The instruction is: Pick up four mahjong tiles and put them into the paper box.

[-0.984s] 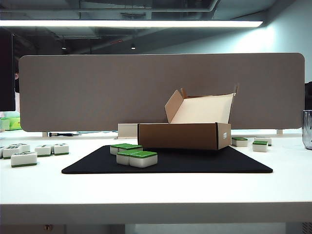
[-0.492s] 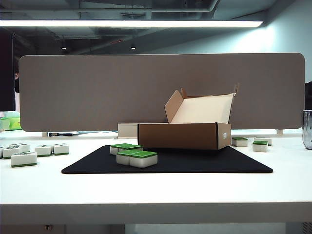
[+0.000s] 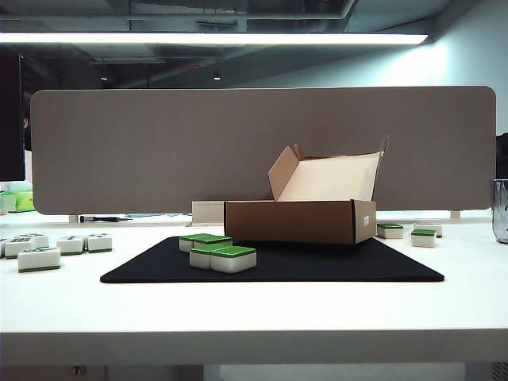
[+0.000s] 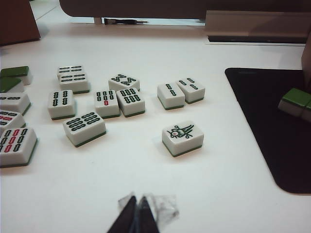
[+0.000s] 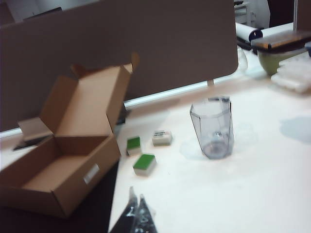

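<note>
A cluster of green-backed mahjong tiles [image 3: 222, 252] lies on the black mat [image 3: 333, 268], just left of and in front of the paper box [image 3: 290, 221]. The box stands open with its lid raised, and its inside [image 5: 53, 172] holds nothing. Two green tiles [image 4: 295, 101] of the cluster show in part at the right edge of the left wrist view. My left gripper [image 4: 137, 201] hangs shut over bare white table, short of the printed tiles. Beside the mat's edge near the box, my right gripper [image 5: 136, 195] is also shut and holds nothing. Neither arm shows in the exterior view.
Several face-up printed tiles [image 4: 119, 99] lie on the white table left of the mat. Two green-backed tiles [image 5: 144, 164] and one printed tile [image 5: 162, 137] sit right of the box. A clear tumbler [image 5: 211, 128] stands further right. A grey partition [image 3: 262, 143] closes off the back.
</note>
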